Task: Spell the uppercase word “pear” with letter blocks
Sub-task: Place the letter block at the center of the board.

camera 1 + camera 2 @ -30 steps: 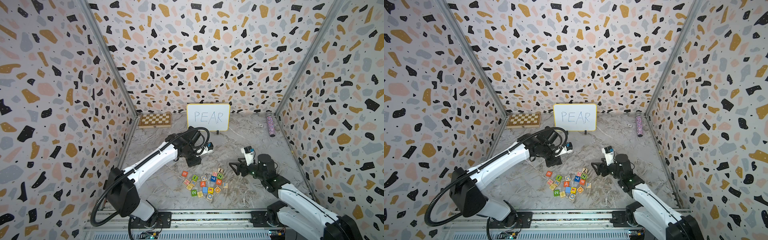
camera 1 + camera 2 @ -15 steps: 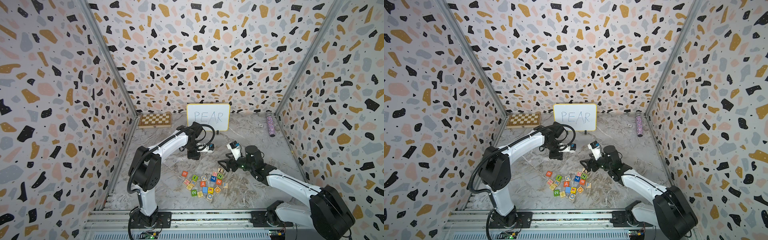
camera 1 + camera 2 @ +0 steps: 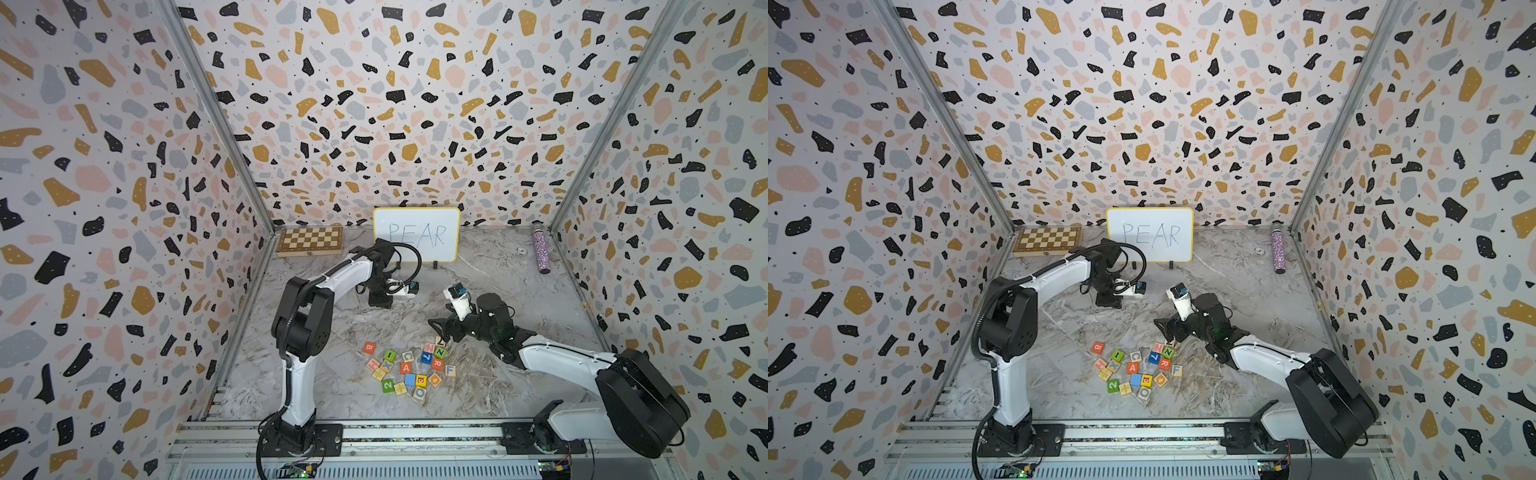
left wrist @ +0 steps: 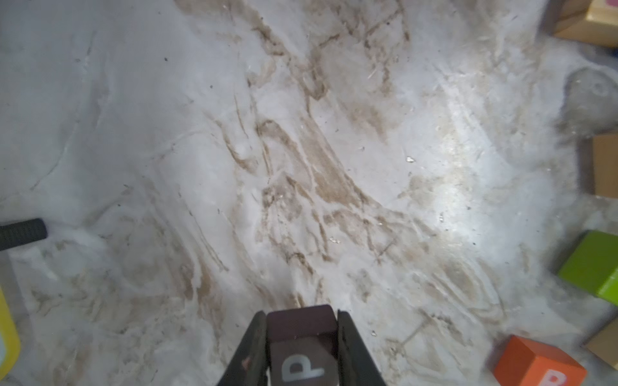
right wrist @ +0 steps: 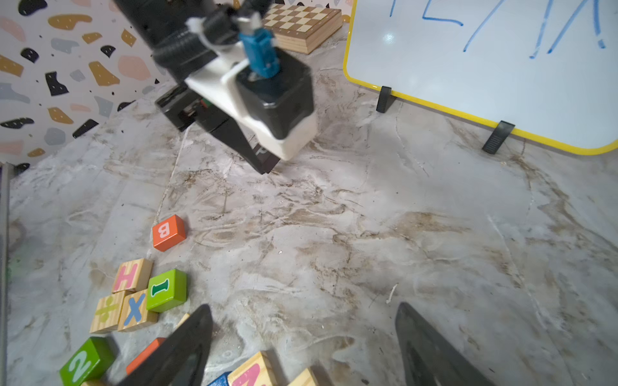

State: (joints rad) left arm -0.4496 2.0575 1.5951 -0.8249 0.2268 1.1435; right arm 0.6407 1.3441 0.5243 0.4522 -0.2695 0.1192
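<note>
Left end effector [image 4: 301, 315] is clamped on the black P block [image 4: 302, 354], low over the desk [image 4: 301, 167] just in front of the whiteboard [image 3: 417, 235]. Right end effector [image 5: 302, 309] stands open and empty, swung further in front of the whiteboard than a second ago. Step judged: placing P; next, seat it flat and release, leaving room for E [image 3: 420, 380], A [image 3: 406, 368] and R [image 3: 436, 363], which lie loose well in front of the whiteboard.

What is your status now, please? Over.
Left tool shut on P block. Right tool open at pile edge. E block, A block, R block in pile.
</note>
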